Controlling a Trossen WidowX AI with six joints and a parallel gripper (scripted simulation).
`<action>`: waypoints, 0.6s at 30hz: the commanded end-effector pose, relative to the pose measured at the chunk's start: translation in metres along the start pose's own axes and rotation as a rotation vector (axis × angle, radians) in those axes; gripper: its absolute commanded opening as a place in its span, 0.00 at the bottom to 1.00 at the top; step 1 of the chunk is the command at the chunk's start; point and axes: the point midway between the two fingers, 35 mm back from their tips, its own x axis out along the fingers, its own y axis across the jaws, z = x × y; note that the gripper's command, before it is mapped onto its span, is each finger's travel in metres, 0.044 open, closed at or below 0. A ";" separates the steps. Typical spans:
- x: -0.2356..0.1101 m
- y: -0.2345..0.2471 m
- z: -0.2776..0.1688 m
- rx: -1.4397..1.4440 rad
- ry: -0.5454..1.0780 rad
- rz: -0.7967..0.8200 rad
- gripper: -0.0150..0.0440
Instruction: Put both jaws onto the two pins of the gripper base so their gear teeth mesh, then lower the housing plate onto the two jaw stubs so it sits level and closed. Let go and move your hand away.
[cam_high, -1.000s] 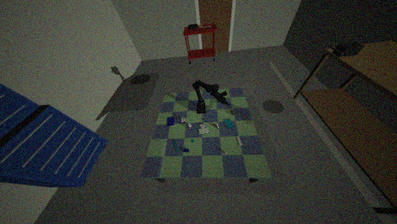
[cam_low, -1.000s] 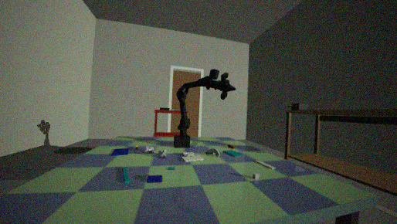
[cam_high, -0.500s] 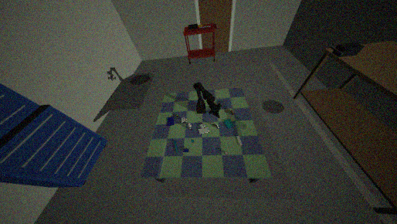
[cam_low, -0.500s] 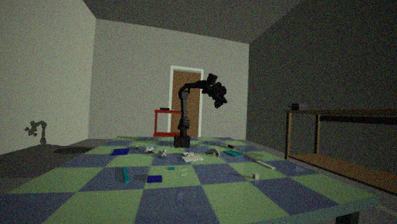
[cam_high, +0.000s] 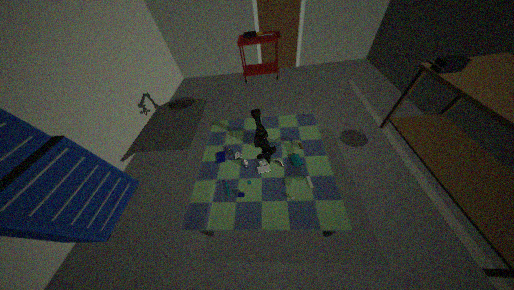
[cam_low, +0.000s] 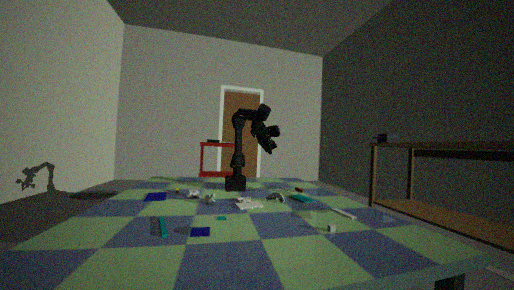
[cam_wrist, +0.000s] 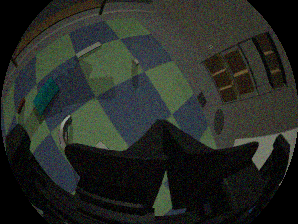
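Closed fingers (cam_high: 267, 159) (cam_low: 272, 149) hang above the desk (cam_high: 275, 215) (cam_low: 220, 260) (cam_wrist: 160, 95)
They grip nothing, well inside its edges; a teal strip (cam_high: 227, 188) (cam_low: 163, 227) lies nearer the left edge than the right.

The checkered table (cam_high: 275, 215) (cam_low: 220, 260) (cam_wrist: 130, 110) carries a teal block (cam_high: 297, 160) (cam_low: 301, 198) (cam_wrist: 46, 95) and white pieces.

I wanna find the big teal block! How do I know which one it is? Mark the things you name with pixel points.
Find the black arm (cam_high: 261, 137) (cam_low: 238, 145) standing on the checkered table (cam_high: 275, 216) (cam_low: 290, 260) (cam_wrist: 132, 110). In the top view, look right of its lower end for the teal block (cam_high: 296, 159) (cam_low: 301, 198) (cam_wrist: 46, 95). It is wide and flat; the other teal things are a long thin strip (cam_high: 227, 188) (cam_low: 163, 227) and a tiny piece (cam_high: 249, 182) (cam_low: 221, 218).
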 end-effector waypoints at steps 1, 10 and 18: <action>0.014 -0.005 -0.044 0.097 0.119 0.026 0.25; 0.028 -0.009 -0.126 0.287 0.321 0.076 0.25; 0.029 -0.001 -0.195 0.463 0.491 0.127 0.25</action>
